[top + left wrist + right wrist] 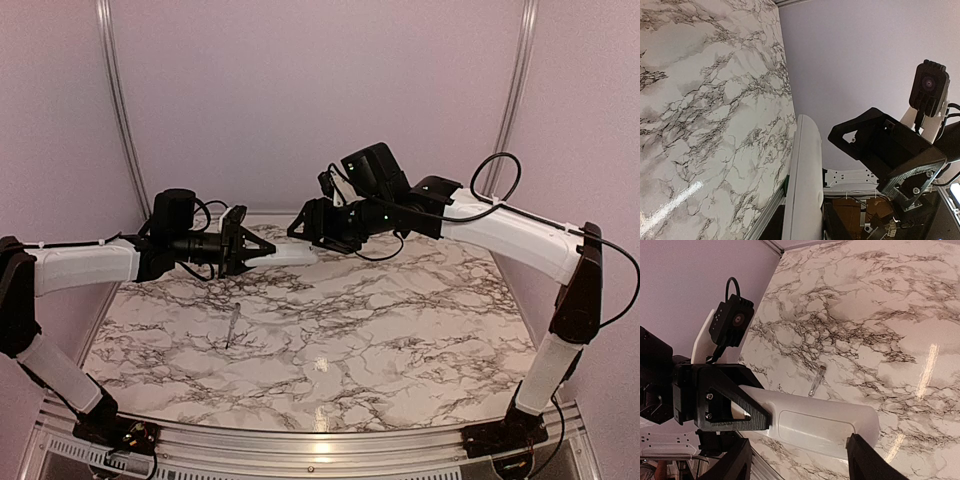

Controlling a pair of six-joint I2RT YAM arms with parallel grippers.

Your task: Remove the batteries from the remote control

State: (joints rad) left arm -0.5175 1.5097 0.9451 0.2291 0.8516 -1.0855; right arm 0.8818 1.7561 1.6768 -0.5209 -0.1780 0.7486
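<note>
Remote control (285,254), a slim white bar, is clamped at one end in the left jaws and held in the air above the marbled table (400,330). Its free end reaches across to the right jaws, which stand apart. In the right wrist view their two black fingers (867,460) sit at either side along the bar's length. One finger overlaps the rounded free end, though whether it touches cannot be told.

A rounded rectangular panel (810,425) is outlined on the face turned toward the right jaws. Seen from the left jaws, the bar runs edge-on straight out toward the black housing of the right jaws, which sits just beside its tip.

Below the left jaws, toward the arms' bases, a thin silvery tool (233,328) lies on the table, well apart from both sets of jaws.

Behind each set of jaws a white arm link stretches back, the left arm (85,265) on one side and the right arm (510,235) on the other. Plain pale walls (320,90) close off the table's far edge.
</note>
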